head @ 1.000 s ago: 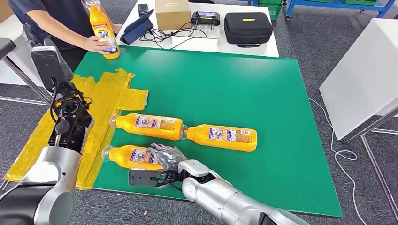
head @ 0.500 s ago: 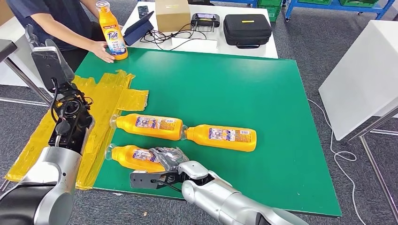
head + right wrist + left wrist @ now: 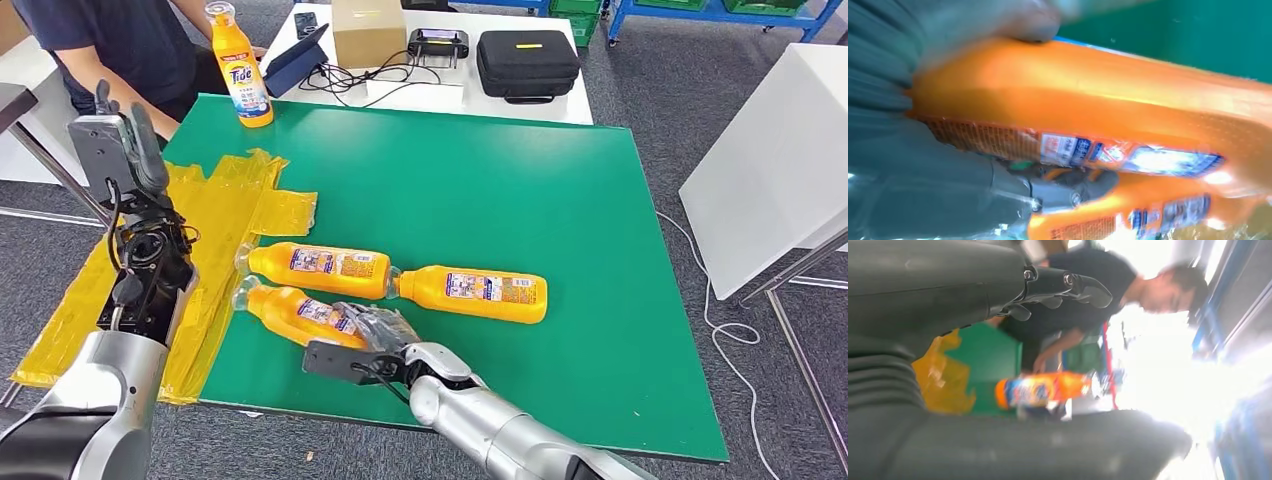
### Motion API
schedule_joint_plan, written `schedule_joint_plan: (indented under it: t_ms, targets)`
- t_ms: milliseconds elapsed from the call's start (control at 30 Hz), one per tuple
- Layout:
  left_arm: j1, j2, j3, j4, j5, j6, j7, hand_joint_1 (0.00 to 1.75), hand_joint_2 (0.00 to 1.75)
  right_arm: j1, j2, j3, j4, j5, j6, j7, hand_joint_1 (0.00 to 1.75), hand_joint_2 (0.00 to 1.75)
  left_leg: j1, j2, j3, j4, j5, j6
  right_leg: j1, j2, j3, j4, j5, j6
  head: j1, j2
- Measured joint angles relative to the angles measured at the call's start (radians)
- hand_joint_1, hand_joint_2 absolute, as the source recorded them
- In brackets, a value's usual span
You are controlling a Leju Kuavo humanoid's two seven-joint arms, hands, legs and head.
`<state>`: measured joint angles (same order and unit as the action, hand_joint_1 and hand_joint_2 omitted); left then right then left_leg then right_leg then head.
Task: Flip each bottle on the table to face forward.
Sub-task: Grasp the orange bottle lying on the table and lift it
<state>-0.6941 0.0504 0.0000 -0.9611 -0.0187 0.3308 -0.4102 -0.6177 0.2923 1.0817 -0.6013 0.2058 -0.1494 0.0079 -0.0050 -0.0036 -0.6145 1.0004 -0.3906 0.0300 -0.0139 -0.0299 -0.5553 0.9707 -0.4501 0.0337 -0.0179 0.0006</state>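
Three orange detergent bottles lie on the green table (image 3: pixel 520 190). My right hand (image 3: pixel 375 328) grips the nearest bottle (image 3: pixel 295 312) (image 3: pixel 1108 105) at its base, cap raised toward the far left, body tilted off the table. Behind it lie a second bottle (image 3: pixel 318 268) and a third bottle (image 3: pixel 480 292), end to end with labels up. A fourth bottle (image 3: pixel 238 70) (image 3: pixel 1045 388) stands upright at the table's far left corner, front label facing me. My left hand (image 3: pixel 112 150) (image 3: pixel 1063 287) is raised at the left, fingers apart, holding nothing.
A person (image 3: pixel 110 40) sits behind the far left corner. Yellow tape sheets (image 3: pixel 215 215) cover the table's left edge. A white table behind holds a cardboard box (image 3: pixel 367 30), a black case (image 3: pixel 527 60), a tablet and cables. A white cabinet (image 3: pixel 775 150) stands at the right.
My right hand has lifted and swung the nearest bottle, its cap end now higher and farther forward. The person let go of the upright bottle and withdrew the hand. My left hand turned slightly.
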Motion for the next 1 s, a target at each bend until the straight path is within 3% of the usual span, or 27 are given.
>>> schedule_joint_plan:
  t_ms: [200, 300, 433, 633, 1000]
  targets:
    - [0.103, 0.035, -0.003, -0.098, 0.287, -0.270, 0.103, 0.00, 1.75, 0.120, -0.147, -0.226, -0.414, 0.004, 0.002, 0.017, 1.75, 1.75, -0.001, 0.000, -0.006, 0.001, 0.000, 0.000, 0.000, 0.000, -0.005, 0.000, 0.001, 0.001, 0.000, 0.000]
    - [0.144, 0.048, -0.004, -0.142, 0.359, -0.324, 0.119, 0.00, 1.75, 0.191, -0.194, -0.333, -0.619, 0.059, 0.002, 0.027, 1.75, 1.75, 0.000, -0.001, -0.009, 0.001, 0.000, 0.000, 0.000, -0.001, -0.007, 0.000, 0.001, 0.001, 0.000, 0.000]
    - [0.174, 0.054, -0.012, -0.181, 0.412, -0.354, 0.132, 0.00, 1.75, 0.253, -0.223, -0.429, -0.779, 0.099, 0.005, 0.019, 1.75, 1.75, 0.000, -0.001, -0.010, 0.000, 0.000, 0.000, 0.000, -0.001, -0.009, 0.000, 0.001, 0.001, 0.000, 0.000]
    - [0.211, 0.057, -0.038, -0.215, 0.541, -0.436, 0.174, 0.00, 1.75, 0.267, -0.217, -0.489, -0.849, 0.158, -0.015, 0.004, 1.75, 1.75, 0.000, 0.000, -0.010, 0.000, 0.000, 0.000, 0.000, -0.001, -0.009, 0.000, 0.001, 0.001, 0.000, 0.000]
    - [0.232, 0.044, -0.180, -0.244, 0.695, -0.503, 0.226, 0.00, 1.75, 0.154, -0.114, -0.506, -0.776, 0.217, 0.008, 0.015, 1.75, 1.75, 0.000, -0.001, -0.010, 0.000, 0.001, 0.001, 0.000, -0.001, -0.009, 0.000, 0.001, 0.001, 0.000, 0.000]
